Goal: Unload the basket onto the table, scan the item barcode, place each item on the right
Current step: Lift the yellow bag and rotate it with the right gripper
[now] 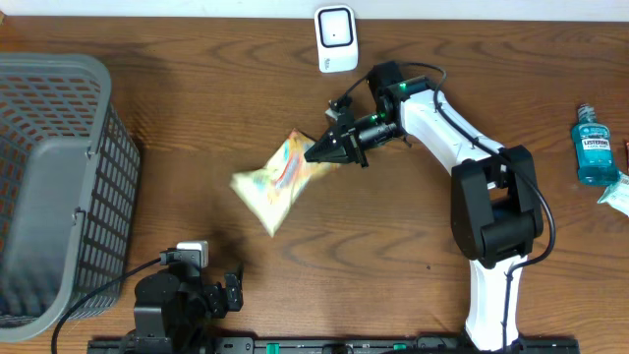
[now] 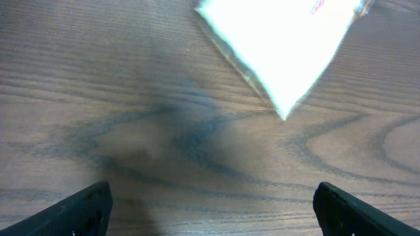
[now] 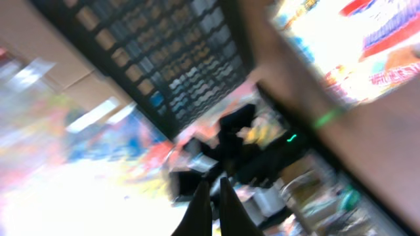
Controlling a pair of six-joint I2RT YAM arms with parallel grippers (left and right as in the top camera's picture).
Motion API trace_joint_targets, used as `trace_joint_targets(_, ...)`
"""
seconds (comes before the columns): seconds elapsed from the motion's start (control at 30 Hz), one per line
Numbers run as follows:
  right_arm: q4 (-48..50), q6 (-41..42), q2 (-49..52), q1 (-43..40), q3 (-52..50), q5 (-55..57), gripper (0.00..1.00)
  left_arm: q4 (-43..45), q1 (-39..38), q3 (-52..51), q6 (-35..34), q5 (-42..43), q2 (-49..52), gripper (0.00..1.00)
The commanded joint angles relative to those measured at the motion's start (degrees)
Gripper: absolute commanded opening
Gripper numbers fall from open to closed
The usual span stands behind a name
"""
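Snack packet [image 1: 280,182], loose near the right jaws, wants turning flat and steady toward the scanner [image 1: 335,39] behind them.

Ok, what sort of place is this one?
Probably a mock shop checkout on a wooden table: a white scanner at the far edge, a grey mesh basket on the left, and goods such as a snack packet and a blue mouthwash bottle.
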Motion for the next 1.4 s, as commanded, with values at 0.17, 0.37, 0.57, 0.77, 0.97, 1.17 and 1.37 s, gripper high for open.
trace_joint_targets(0.17, -1.5, -7.0, -2.3, 1.1, 0.0, 25.7, 0.33, -1.7, -0.1, -0.7, -0.3, -0.1, -0.1, 0.98)
trace_joint_targets(0.37, -6.6, -13.9, -2.4, 6.3, 0.1, 33.8, 0.74, -1.7, -0.1, -0.7, -0.3, -0.1, -0.1, 0.98)
trace_joint_targets(0.57, -7.2, 8.5, -2.4, 12.2, 0.1, 54.3, 0.99, -1.7, -0.1, -0.7, -0.3, -0.1, -0.1, 0.98)
trace_joint_targets(0.77, 3.5, 27.8, -2.4, 16.7, 0.1, 62.9, 0.99, -1.7, -0.1, -0.7, -0.3, -0.1, -0.1, 0.98)
trace_joint_targets(0.97, 9.7, 38.0, 0.4, 19.1, -1.0, 67.7, 0.99, -1.7, -0.1, -0.7, -0.3, -0.1, -0.1, 0.98)
trace_joint_targets(1.17, 12.7, 38.7, 8.0, 19.9, -1.3, 62.3, 0.18, -1.7, -0.1, -0.7, -0.3, -0.1, -0.1, 0.98)
trace_joint_targets(1.37, 10.8, 33.6, 7.6, 16.6, -1.3, 39.8, 0.01, -1.7, -0.1, -0.7, -0.3, -0.1, -0.1, 0.98)
